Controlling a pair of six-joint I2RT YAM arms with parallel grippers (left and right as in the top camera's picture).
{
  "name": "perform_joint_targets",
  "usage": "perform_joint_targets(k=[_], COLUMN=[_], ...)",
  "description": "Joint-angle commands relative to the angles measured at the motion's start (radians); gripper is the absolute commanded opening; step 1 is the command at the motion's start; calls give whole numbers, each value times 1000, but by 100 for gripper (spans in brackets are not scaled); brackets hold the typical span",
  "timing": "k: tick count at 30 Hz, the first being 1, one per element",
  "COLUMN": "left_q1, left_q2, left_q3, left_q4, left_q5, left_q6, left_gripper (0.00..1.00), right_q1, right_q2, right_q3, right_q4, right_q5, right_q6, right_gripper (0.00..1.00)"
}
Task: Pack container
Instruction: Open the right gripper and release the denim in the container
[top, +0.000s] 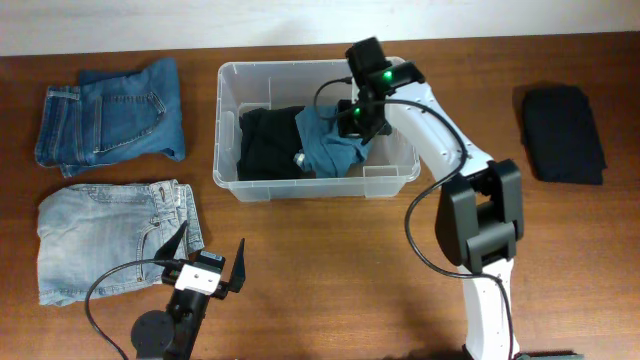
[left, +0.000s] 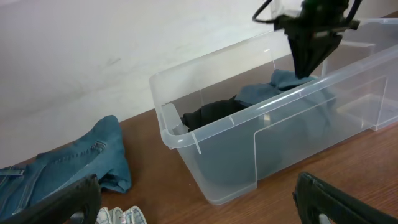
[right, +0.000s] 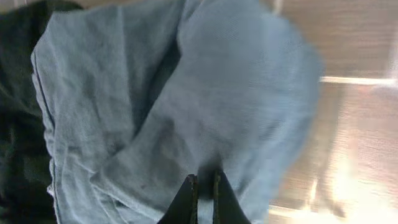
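Container (top: 226, 120) surrounds the closed right tool (right: 203, 185) on blue cloth (top: 330, 148); wide left tool (top: 212, 238) sits outside.

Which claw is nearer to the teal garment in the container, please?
Right. The right claw, shut, touches the teal garment inside the container; the left claw hangs open over the table, outside it.

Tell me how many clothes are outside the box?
3: dark jeans at the back left, light jeans at the front left, a black one on the right. None looks hidden.
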Motion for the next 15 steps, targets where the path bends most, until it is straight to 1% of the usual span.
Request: perform_joint_targets(k=[1, 8, 15], left_q1=[5, 5, 5], left_q2=[-6, -6, -6], left_q3=[-2, -2, -2], left_q4=[-7, -7, -7], left_q5=[0, 0, 0], left_q6=[11, 11, 11], left_gripper=[99, 99, 99], right_q1=[36, 76, 84], right_q2=[24, 24, 24], right_q3=[-8, -8, -8], right_q4=[12, 28, 16], right_q5=[-13, -13, -14], right_q6=[8, 8, 8], right_gripper=[4, 4, 4])
